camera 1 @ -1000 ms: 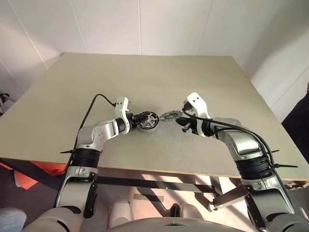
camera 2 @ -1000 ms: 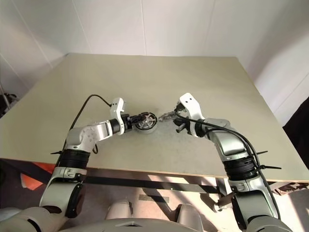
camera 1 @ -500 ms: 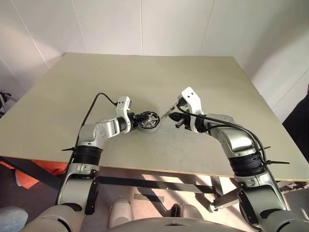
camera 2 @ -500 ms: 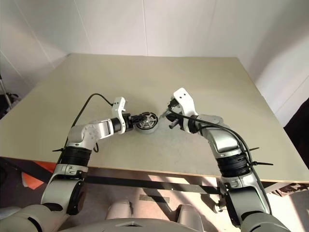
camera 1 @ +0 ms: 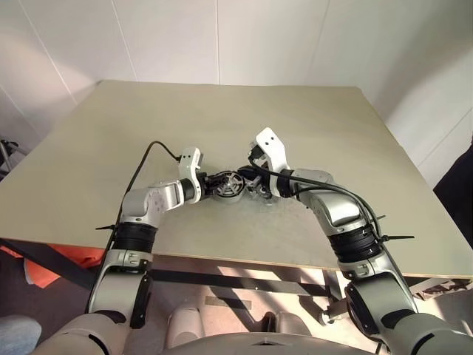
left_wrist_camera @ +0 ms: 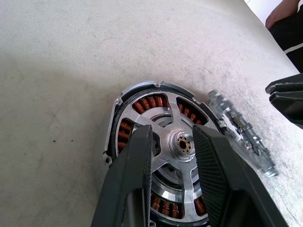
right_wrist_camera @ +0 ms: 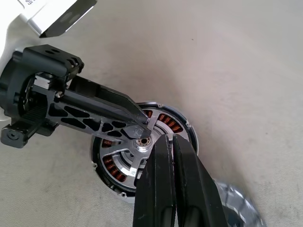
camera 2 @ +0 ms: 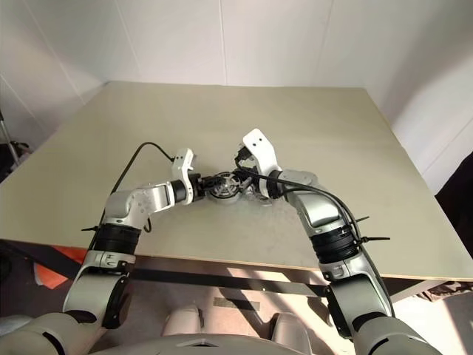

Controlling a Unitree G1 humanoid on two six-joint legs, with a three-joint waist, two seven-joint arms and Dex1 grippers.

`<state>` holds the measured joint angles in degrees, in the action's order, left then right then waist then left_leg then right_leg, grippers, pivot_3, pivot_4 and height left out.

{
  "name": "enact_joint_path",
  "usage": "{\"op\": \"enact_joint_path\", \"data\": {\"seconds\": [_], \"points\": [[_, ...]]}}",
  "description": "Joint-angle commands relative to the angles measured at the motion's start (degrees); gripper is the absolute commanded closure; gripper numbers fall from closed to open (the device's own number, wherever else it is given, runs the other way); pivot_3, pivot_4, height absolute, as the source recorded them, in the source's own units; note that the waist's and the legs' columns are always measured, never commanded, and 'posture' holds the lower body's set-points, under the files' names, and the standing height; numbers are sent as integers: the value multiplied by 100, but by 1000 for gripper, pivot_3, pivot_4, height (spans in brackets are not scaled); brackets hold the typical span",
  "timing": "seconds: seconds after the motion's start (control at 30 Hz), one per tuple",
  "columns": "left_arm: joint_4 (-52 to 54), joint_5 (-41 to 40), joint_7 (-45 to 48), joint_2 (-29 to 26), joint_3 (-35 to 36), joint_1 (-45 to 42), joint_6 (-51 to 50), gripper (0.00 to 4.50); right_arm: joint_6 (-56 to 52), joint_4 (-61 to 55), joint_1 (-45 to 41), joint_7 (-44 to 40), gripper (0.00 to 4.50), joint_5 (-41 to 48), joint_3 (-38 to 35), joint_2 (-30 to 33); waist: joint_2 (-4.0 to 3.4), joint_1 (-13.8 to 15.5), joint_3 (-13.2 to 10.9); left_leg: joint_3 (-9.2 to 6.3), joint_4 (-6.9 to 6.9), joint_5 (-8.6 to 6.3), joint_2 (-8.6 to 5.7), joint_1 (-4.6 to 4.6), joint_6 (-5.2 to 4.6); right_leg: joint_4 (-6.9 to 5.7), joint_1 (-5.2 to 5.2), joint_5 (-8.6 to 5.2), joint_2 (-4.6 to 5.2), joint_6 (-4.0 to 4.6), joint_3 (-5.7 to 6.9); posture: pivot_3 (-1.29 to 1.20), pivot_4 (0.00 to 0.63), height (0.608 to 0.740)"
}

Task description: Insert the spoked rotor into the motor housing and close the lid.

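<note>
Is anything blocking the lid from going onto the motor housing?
Yes. Both grippers sit over the motor housing: the left gripper straddles its hub and the shut right gripper points at it. The lid lies on the table beside it.

You will find no legible text, brand, number or sign on the motor housing [left_wrist_camera: 163,142] or the lid [left_wrist_camera: 241,137]. A few dark characters sit on the white casing [right_wrist_camera: 52,12] above the left gripper [right_wrist_camera: 139,127]; they are cut off and cannot be read.
</note>
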<state>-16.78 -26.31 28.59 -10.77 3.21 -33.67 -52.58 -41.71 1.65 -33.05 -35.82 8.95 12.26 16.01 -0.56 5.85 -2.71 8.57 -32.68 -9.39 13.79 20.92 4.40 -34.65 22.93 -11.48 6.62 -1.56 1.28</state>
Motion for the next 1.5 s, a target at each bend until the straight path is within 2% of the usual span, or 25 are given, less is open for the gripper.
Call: {"op": "enact_joint_path", "data": {"seconds": [0.03, 0.1, 0.27, 0.4, 0.57, 0.73, 1.1, 1.37, 1.5], "points": [[-163, 138, -71, 7, -181, 205, -226, 3054, 46, -150, -180, 49, 4426, 64, -96, -47, 0, -3, 0, 0, 3, 0, 0, 1, 0, 0, 3, 0, 0, 0, 0, 0, 0, 740], [-153, 140, -77, 14, -181, 224, -218, 3054, -72, -238, -256, 98, 4426, 172, -288, -48, 0, -3, 0, 0, 6, 0, 0, 0, 0, 0, 3, 0, -1, 0, 1, 0, 0, 740], [-131, 140, -95, 69, -199, 232, -217, 3054, 88, -362, -191, -35, 4426, -113, -129, 497, 0, 3, 0, 0, 8, 0, -2, 2, 0, 4, 1, -3, 0, -5, 0, 0, 0, 740], [-130, 139, -81, 107, -221, 227, -213, 3054, 127, -353, 51, -190, 4426, -238, -173, 1166, 0, 27, 0, 0, 9, 0, -3, 4, 0, 7, -1, -6, 2, -9, 1, 0, 0, 740], [-148, 145, -58, 133, -243, 227, -205, 3054, 415, 46, 524, -239, 4426, -418, -5, 1523, -2, 31, 2, 1, 12, 0, -3, 2, 0, 10, -4, -8, 1, -13, 1, 0, 0, 740], [-170, 154, -31, 127, -252, 199, -210, 3054, 701, 393, 764, -152, 4426, -519, 92, 1299, -5, 7, 8, 2, 12, 0, -5, 4, 0, 11, -1, -9, 2, -14, 0, 0, 0, 740], [-111, 205, 14, 87, -235, 231, -231, 3054, 1044, 974, 689, -181, 4426, -571, -24, 832, 5, -65, 32, 2, 16, -1, -4, -5, -1, 27, -9, -11, -2, -17, 0, 0, 0, 740], [-114, 249, 3, 115, -251, 231, -229, 3054, 511, 447, 347, -304, 4426, -69, -475, 261, -1, -80, 34, 1, 32, -1, -3, -7, -1, 33, 2, -10, -8, -16, -1, 0, 0, 740], [-147, 271, 11, 138, -234, 225, -220, 3054, 260, 264, 219, -314, 4426, 59, -594, 171, -23, -21, 39, 1, 43, 0, -3, -3, 0, 32, 10, -10, -8, -15, 0, 0, 0, 740]]}}
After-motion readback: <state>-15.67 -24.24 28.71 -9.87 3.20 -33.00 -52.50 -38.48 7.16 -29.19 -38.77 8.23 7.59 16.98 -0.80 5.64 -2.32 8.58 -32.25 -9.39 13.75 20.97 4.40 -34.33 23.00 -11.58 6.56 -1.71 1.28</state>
